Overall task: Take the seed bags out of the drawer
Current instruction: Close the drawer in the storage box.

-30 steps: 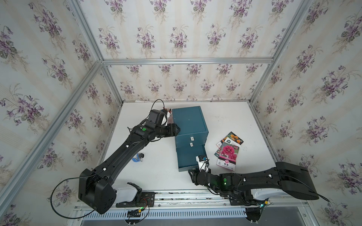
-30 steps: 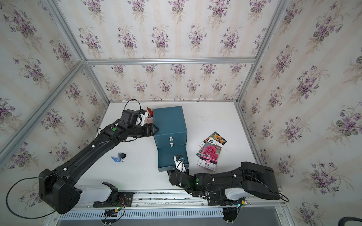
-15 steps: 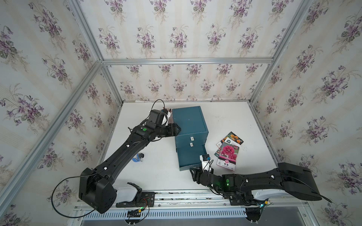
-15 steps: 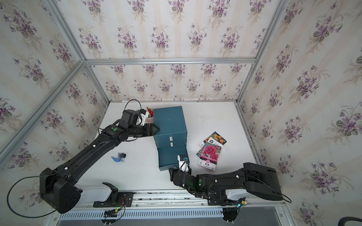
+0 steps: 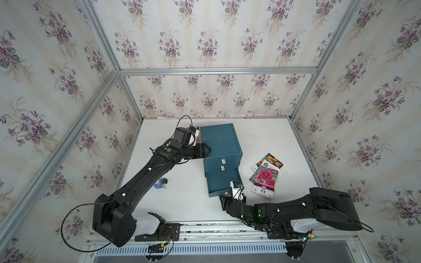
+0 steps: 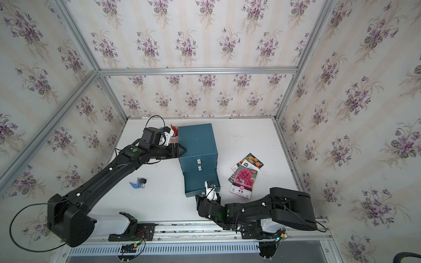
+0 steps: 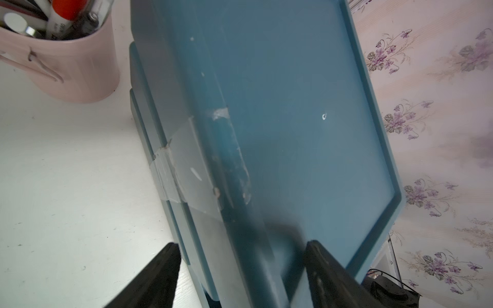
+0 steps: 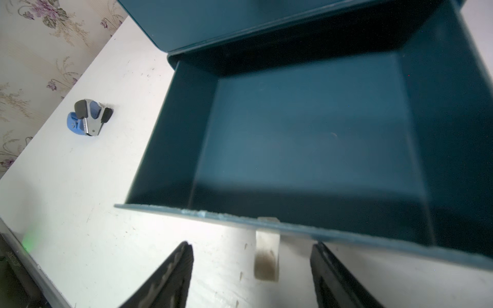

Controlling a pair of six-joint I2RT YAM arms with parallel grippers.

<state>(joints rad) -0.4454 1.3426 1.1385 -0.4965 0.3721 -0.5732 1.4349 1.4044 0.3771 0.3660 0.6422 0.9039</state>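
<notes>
**Seemingly finished: drawer bare, packets out on the table**

Here the right gripper (image 8: 252, 246) hovers low in front of the pulled-out bottom drawer (image 8: 306, 133). Its jaws stand well apart and hold nothing. The drawer's pale pull tab (image 8: 266, 256) hangs between them, touched on neither side.

The left gripper (image 7: 242, 244) straddles the upper side edge of the teal drawer cabinet (image 7: 293, 106), one jaw over the top and one down the side wall. The jaws are partly spread; whether they actually pinch the cabinet cannot be told.

As far as the wrist view reaches, the drawer shows only its bare blue floor and walls. The seed bags (image 5: 265, 173) lie in an overlapping pile on the white table (image 5: 182, 200), near the drawer on the robot's right. The magenta-bloom packet (image 5: 265, 178) is on top, the orange-bloom packet (image 5: 272, 160) behind it, and a third packet (image 5: 252, 179) is mostly covered.

By my reading the removal itself is done, and at most shutting the drawer and withdrawing the arms is left. The two upper drawers (image 5: 222, 161) sit closed, their contents unseen.
</notes>
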